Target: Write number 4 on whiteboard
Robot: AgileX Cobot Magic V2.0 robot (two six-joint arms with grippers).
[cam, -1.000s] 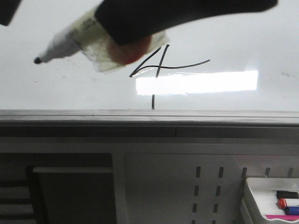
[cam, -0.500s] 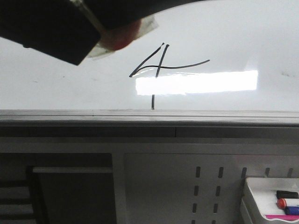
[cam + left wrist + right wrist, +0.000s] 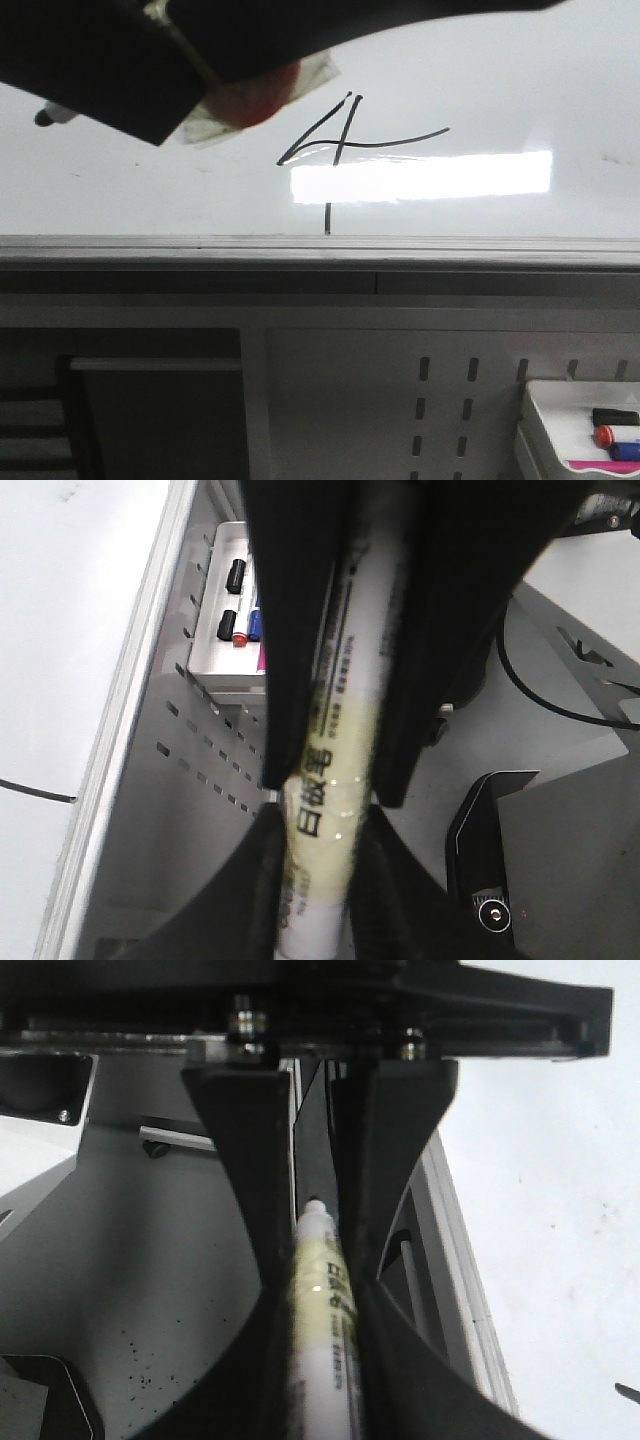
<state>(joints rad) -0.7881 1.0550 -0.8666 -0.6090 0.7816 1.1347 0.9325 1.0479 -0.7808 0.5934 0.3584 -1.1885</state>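
The number 4 [image 3: 338, 140] is drawn in thin black strokes on the whiteboard [image 3: 500, 70]; glare cuts its stem. A white marker [image 3: 335, 780] with yellowed tape lies lengthwise between both grippers, which face each other above the board's upper left. My left gripper [image 3: 320, 815] has its fingers pressed on the barrel. My right gripper [image 3: 322, 1290] also grips the marker [image 3: 325, 1340]. In the front view the left gripper [image 3: 100, 70] hides most of the marker; only its black tip [image 3: 45, 117] and the taped part [image 3: 250, 100] show, left of the 4. The right gripper [image 3: 300, 30] reaches in from the top.
The board's grey metal edge [image 3: 320, 245] runs across the front view, with a perforated panel [image 3: 440, 400] below it. A small white tray [image 3: 545, 425] of spare markers sits at the lower right and also shows in the left wrist view [image 3: 210, 670].
My left gripper came in from the left and closed around the marker that the right gripper held. The marker's tip now shows past the left gripper. The 4 is unchanged.
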